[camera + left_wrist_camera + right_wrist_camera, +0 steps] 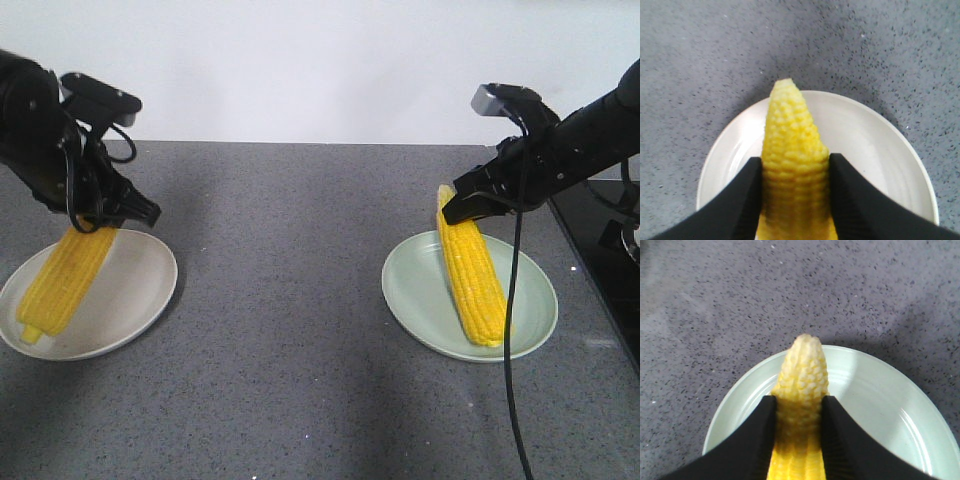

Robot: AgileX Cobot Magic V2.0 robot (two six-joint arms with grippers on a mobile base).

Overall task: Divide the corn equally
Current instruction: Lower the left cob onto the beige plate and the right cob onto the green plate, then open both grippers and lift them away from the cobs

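A grey speckled desk (300, 300) carries two plates. Near its left edge, the white plate (130, 300) holds one corn cob (65, 280); near the right edge, the pale green plate (425, 290) holds the other cob (475, 275). Each arm reaches down at a slant. The left gripper (795, 200) pinches its cob's upper end, and the right gripper (797, 435) likewise clamps its cob near the tip.
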